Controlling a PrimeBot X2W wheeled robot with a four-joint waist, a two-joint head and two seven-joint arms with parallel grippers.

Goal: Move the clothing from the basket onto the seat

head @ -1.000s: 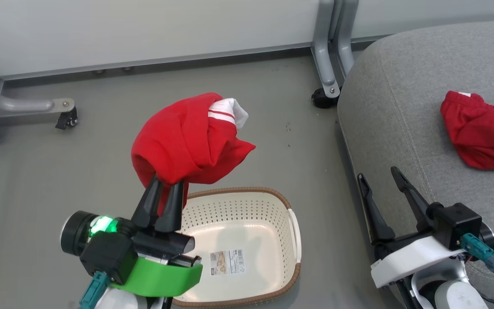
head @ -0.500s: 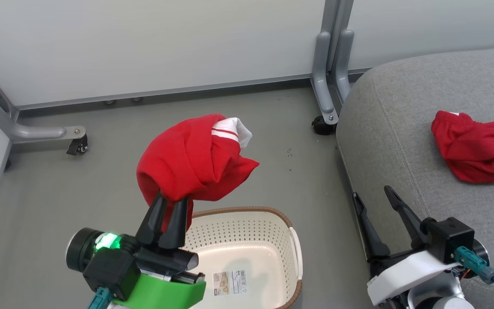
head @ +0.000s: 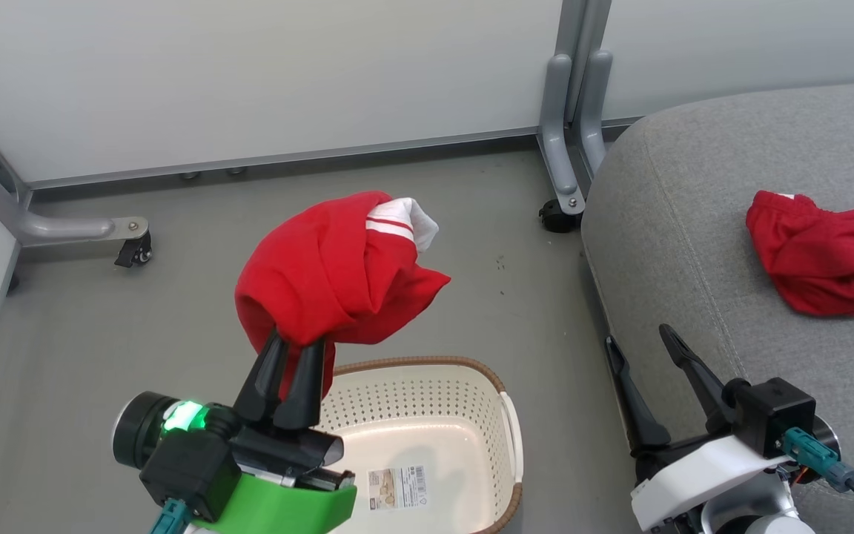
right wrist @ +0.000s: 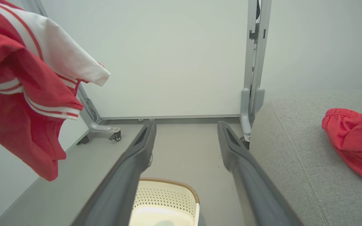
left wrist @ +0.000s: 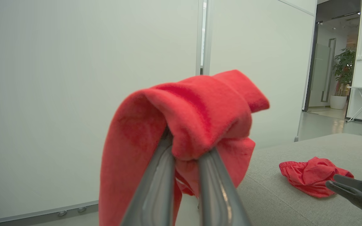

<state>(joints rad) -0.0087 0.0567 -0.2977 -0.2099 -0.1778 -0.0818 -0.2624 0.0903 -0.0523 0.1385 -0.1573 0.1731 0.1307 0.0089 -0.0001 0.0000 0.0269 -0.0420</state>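
My left gripper point(head: 295, 348) is shut on a red garment with white stripes point(head: 338, 274), which hangs bunched over the fingertips above the basket point(head: 471, 363); the same garment drapes over the fingers point(left wrist: 156, 175) in the left wrist view. The cream basket has nothing inside but its paper label point(head: 396, 487). A second red garment point(head: 820, 252) lies crumpled on the grey seat point(head: 694, 222). My right gripper point(head: 638, 337) stands open and empty by the seat's left edge, fingers spread wide in the right wrist view point(right wrist: 185, 127).
Grey metal partition legs on castors stand at the back left point(head: 64, 226) and beside the seat's corner point(head: 568, 148). A pale wall panel runs along the back. Bare grey floor point(head: 138, 326) lies between basket and wall.
The head camera tilted up, shifting the whole picture down. The left gripper still holds the striped garment at about the same height above the basket; the right gripper stays open.
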